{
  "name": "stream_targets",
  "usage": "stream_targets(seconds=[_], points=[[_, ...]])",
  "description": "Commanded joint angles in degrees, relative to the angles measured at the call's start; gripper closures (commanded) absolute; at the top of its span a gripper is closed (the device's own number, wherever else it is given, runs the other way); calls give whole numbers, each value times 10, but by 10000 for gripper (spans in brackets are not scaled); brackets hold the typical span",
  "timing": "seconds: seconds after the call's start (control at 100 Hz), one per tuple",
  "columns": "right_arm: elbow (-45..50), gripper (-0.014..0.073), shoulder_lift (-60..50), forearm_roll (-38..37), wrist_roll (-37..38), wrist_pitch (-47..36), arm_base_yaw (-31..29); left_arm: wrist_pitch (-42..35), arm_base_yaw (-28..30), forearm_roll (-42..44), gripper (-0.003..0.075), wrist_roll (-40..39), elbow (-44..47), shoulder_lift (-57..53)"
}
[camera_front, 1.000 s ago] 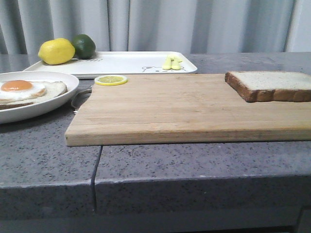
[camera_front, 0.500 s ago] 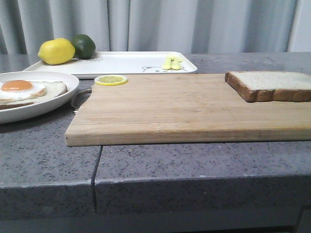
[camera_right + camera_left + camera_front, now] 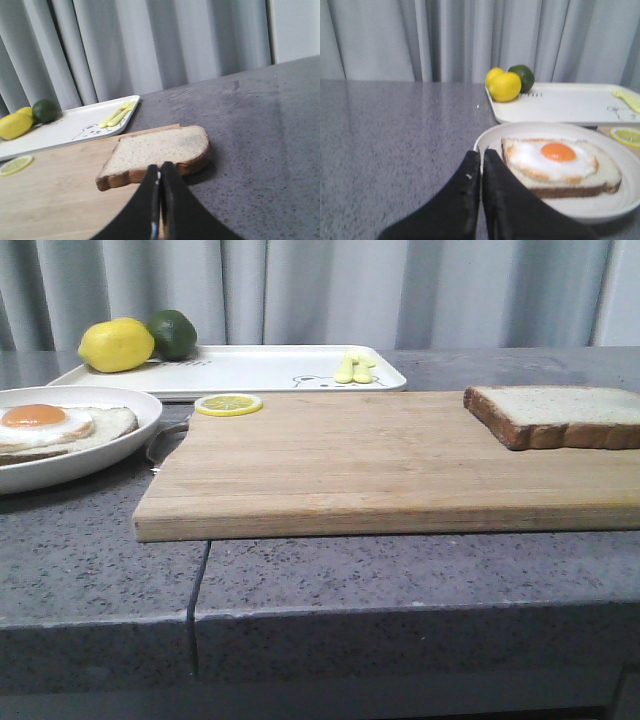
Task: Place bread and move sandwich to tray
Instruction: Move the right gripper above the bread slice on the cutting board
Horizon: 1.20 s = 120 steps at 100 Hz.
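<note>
The bread (image 3: 560,415) lies on the right end of the wooden cutting board (image 3: 370,460); it also shows in the right wrist view (image 3: 157,152). My right gripper (image 3: 159,170) is shut and empty, just short of the slice's near crust. The sandwich, bread with a fried egg (image 3: 45,425), sits on a round white plate (image 3: 110,445) at the left. In the left wrist view my left gripper (image 3: 481,154) is shut and empty at the plate's (image 3: 600,210) near rim, beside the egg slice (image 3: 555,162). The white tray (image 3: 250,370) lies at the back. Neither gripper shows in the front view.
A lemon (image 3: 116,345) and a lime (image 3: 172,333) sit at the tray's left end, small yellow cutlery (image 3: 354,369) at its right end. A lemon slice (image 3: 228,405) lies on the board's far left corner. The grey counter drops off at the front edge (image 3: 300,610).
</note>
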Motion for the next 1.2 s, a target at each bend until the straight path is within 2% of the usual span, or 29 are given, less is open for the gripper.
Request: stream_targets(seconds=[0.0, 0.14, 0.3, 0.4, 0.73, 0.96, 1.19], points=[[-51, 664, -3, 39, 4, -4, -4, -29, 1, -24, 740, -2, -60, -2], [-126, 664, 36, 39, 4, 92, -4, 79, 1, -60, 740, -2, -144, 55], [-223, 664, 110, 39, 4, 190, -4, 159, 1, -74, 739, -2, -243, 142], [-284, 662, 163, 39, 2, 238, -4, 210, 1, -112, 740, -2, -307, 196], [-447, 662, 362, -9, -39, 361, -4, 304, 1, -135, 740, 80, -465, 360], [-470, 662, 461, -30, -39, 380, -4, 315, 1, -135, 739, 81, -479, 439], [-470, 635, 484, -19, -39, 358, -4, 322, 1, -135, 738, 81, -479, 471]])
